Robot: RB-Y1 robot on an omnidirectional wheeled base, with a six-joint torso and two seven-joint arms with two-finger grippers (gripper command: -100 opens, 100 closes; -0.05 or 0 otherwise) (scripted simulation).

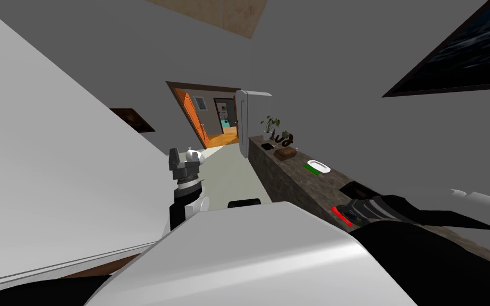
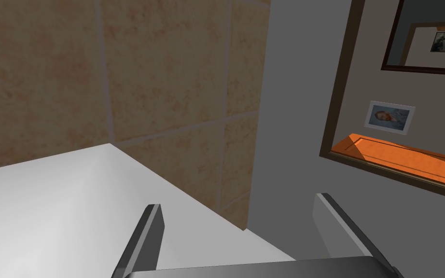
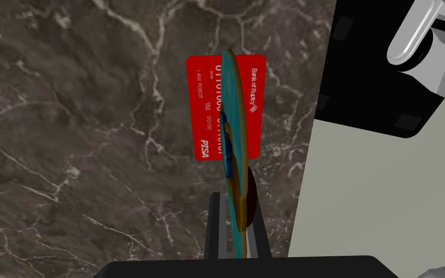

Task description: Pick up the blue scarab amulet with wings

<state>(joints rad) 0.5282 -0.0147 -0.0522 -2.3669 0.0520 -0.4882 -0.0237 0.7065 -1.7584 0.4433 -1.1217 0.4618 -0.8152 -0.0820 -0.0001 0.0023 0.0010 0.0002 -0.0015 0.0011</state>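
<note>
Right arm at the counter, left arm raised.

(a) The dark marble counter (image 3: 72, 145) with pale veins is the broad surface you look down on past the right gripper (image 3: 236, 202). In the head view the same counter (image 1: 286, 180) runs along the wall, away from that gripper.

(b) The pale floor (image 3: 371, 193) lies beside the gripper, past the counter's straight edge.

(c) A black tray (image 1: 358, 188) sits on the counter just beyond the right arm. A white dish (image 1: 318, 166) is farther along, and a potted plant (image 1: 268, 127) stands well apart from the gripper at the far end.

(d) The red card (image 3: 202, 116) lies flat on the marble just ahead of the fingertips. It is printed "I AM ROBOT" and "PISA". You see it again in the head view as a red sliver (image 1: 340, 215) beside the arm.

(e) The amulet (image 3: 236, 135) is a thin teal plate with an orange-brown rim and dark blue details. You see it edge-on, standing upright between the right gripper's fingers. Its lower part is pinched between them and its upper part reaches out past the tips, across the middle of the card. A dark reddish bulge shows on one face near the fingers. You cannot tell whether its far edge touches the card or clears it.

(f) The right gripper's two fingers are drawn close together, pressing the amulet's flat faces.

(g) The left gripper (image 2: 238, 200) has its fingers spread wide with nothing between them. In the head view it (image 1: 183, 159) is held up, well apart from the counter.
</note>
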